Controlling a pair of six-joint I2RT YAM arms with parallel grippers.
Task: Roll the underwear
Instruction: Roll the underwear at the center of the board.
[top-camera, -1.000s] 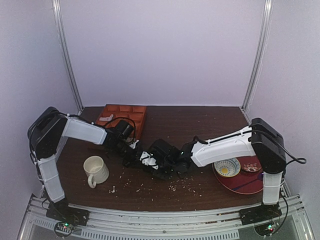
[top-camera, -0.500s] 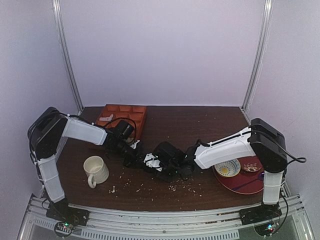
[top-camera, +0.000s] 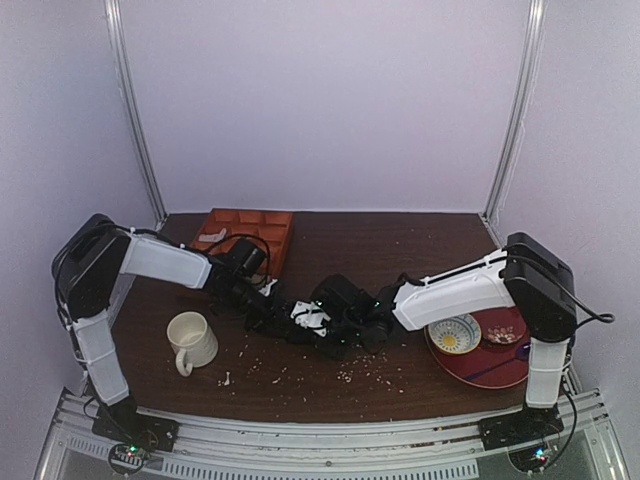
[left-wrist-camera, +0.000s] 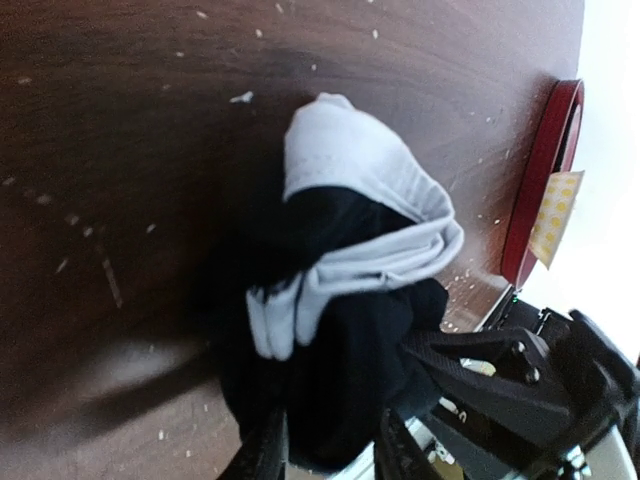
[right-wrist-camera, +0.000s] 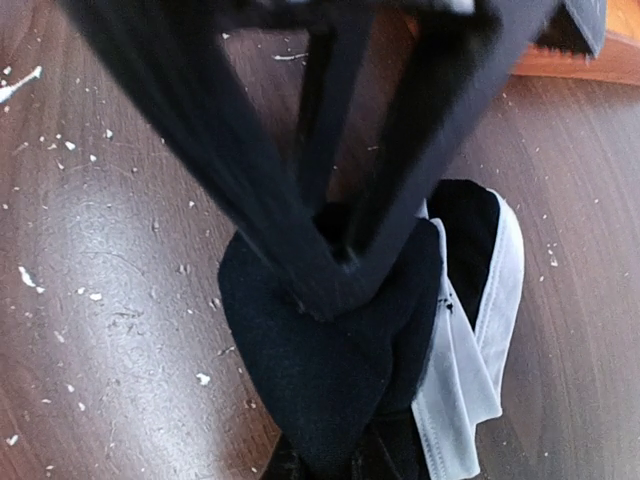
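right jaws closed since — underwear (right-wrist-camera: 330, 350) pinched between them, left jaws beside.

Dark wood table (top-camera: 400, 250): underwear (top-camera: 318, 318), mug (top-camera: 190, 341), red plate (top-camera: 500, 366), orange tray (top-camera: 250, 236), crumbs.

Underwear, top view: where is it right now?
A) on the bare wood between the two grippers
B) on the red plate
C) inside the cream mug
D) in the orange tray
A: the underwear lies bunched on the table, between the left gripper and the right gripper.
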